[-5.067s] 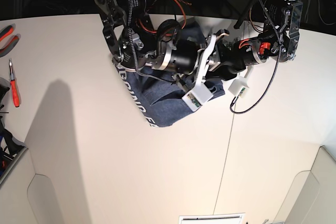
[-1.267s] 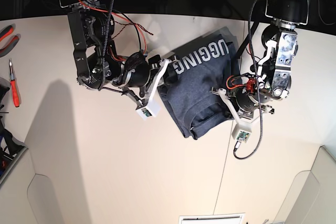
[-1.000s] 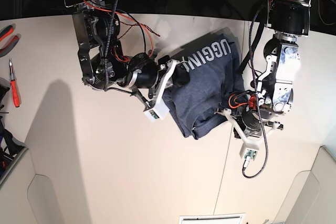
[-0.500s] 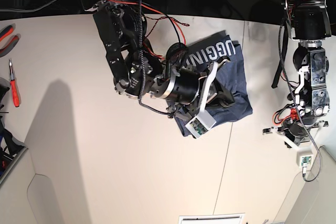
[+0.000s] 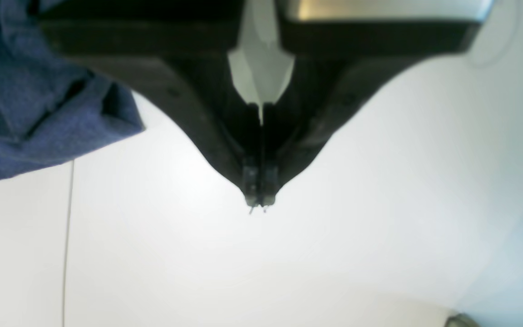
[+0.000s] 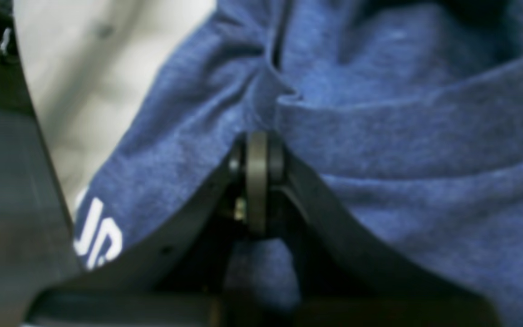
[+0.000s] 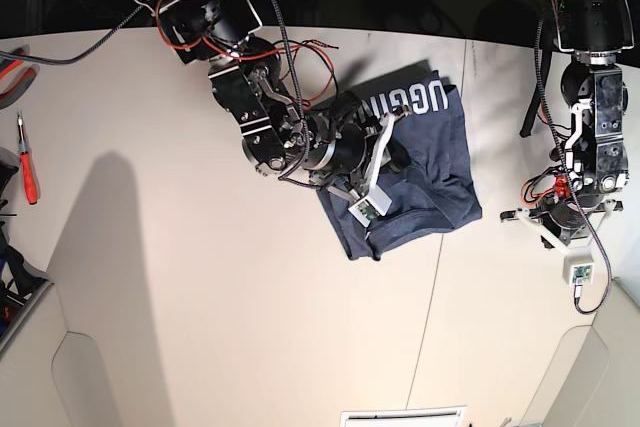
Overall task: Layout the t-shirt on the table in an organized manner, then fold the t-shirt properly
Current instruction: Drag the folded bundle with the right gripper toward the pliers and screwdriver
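**Shirt folded mid-worktop, both claws closed**

On the white worktop [image 7: 200, 327] we see the navy t-shirt [image 7: 425, 182] lying folded near the far centre. Our right claw [image 6: 257, 181] presses onto its cloth with jaws closed, gripping it. To the right, our left claw [image 5: 259, 200] hangs closed and empty over bare worktop, apart from the shirt.

Bright even overhead light, soft wrist-view blur, fisheye-bent edges, broad shadow at left.

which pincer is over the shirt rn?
The right pincer, shut, with blue t-shirt fabric all around its tip. The left pincer is also shut but sits over bare table, off the shirt's edge.
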Available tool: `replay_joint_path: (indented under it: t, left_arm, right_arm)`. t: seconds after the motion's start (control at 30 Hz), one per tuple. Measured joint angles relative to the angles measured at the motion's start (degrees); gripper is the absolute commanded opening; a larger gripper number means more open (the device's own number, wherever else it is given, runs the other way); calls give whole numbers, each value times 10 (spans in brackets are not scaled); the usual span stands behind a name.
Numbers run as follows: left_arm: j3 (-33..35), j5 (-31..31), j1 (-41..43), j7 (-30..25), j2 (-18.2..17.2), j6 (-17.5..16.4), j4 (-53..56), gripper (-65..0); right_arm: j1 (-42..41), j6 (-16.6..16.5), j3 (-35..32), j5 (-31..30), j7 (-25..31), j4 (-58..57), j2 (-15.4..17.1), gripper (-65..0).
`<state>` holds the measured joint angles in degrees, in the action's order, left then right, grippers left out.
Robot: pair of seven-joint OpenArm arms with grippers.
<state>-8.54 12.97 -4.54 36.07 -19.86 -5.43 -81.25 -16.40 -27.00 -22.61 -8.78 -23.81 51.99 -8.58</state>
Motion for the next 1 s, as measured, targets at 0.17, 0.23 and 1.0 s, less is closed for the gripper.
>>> replay_joint_path:
  t: [0.17,0.23,1.0]
  left_arm:
    - [0,0,8,0,0,-2,0,-650]
    - [-1,-1,11,1,-1,-2,0,-650]
    - [0,26,10,-1,0,-2,0,-650]
  right_arm:
    - [19,162,79,90,1,19,-14,-650]
    - [26,176,119,110,-24,50,2,-650]
    - [109,4,179,111,-61,193,268,-650]
